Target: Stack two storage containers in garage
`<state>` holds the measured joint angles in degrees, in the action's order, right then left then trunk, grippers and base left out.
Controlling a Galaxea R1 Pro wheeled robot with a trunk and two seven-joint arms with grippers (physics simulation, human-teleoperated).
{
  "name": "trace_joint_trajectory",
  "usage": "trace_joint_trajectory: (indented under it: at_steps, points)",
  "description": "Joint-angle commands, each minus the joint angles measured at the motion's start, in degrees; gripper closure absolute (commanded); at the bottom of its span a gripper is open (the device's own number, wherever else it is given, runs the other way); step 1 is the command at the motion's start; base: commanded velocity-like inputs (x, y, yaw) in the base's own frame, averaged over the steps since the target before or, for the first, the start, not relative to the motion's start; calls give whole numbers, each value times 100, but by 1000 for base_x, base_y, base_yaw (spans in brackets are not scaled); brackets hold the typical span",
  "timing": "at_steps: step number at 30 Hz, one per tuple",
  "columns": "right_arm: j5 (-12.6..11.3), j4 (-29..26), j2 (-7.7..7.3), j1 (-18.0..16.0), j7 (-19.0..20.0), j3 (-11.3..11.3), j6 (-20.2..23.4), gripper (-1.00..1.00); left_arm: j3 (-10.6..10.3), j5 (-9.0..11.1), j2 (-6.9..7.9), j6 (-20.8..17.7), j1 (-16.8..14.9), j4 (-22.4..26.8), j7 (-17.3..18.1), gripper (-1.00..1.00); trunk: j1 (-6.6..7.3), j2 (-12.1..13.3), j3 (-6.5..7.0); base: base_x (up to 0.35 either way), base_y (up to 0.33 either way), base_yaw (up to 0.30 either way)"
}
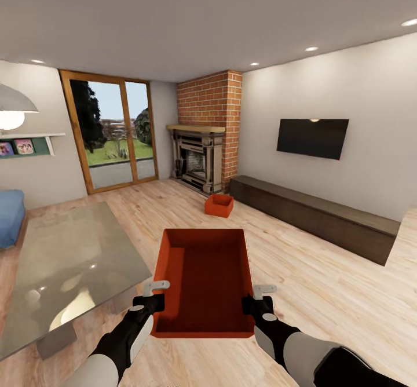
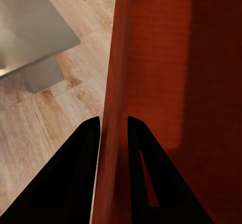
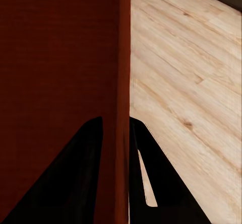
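I am in the living room. An orange-red storage container [image 1: 202, 283] hangs level in front of me, above the wood-plank floor. My left gripper [image 1: 155, 300] is shut on its left wall [image 2: 113, 108], one finger on each side. On the opposite wall [image 3: 121, 83] my right gripper [image 1: 255, 301] is shut the same way. A second storage container [image 1: 219, 205] sits on the wood floor near the fireplace, some way ahead.
A glass-topped low table [image 1: 63, 271] stands close on my left. A brick fireplace [image 1: 200, 155] fills the far corner, and a long dark bench [image 1: 313, 216] runs under a wall screen [image 1: 313, 138] on the right. A glass door [image 1: 113, 135] is at the back left.
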<state>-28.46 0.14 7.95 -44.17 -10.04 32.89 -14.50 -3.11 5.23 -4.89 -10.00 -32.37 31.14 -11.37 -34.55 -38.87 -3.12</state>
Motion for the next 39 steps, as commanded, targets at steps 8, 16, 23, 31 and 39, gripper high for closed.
trace_joint_trajectory:
  at_steps: [8,16,23,31,39]
  points:
    - [78,-14,-57,-4,2,-272,-9,100,73,49,28,-43,-6,6,-181,100,-2,-9,-10,0,0,278]
    - [78,-14,-57,-4,2,-270,-9,100,73,49,32,-45,-6,14,-181,100,-2,-9,-10,0,0,278]
    - [78,-14,-57,-4,2,-272,-9,100,73,49,32,-45,-6,22,-181,100,-2,-9,-10,0,0,278]
    - [78,-14,-57,-4,2,-270,-9,100,73,49,32,-44,-6,24,-181,100,-2,-9,-10,0,0,278]
    - [78,-14,-57,-4,2,-268,-9,100,73,50,32,-43,-6,24,-181,100,-2,-9,2,0,0,278]
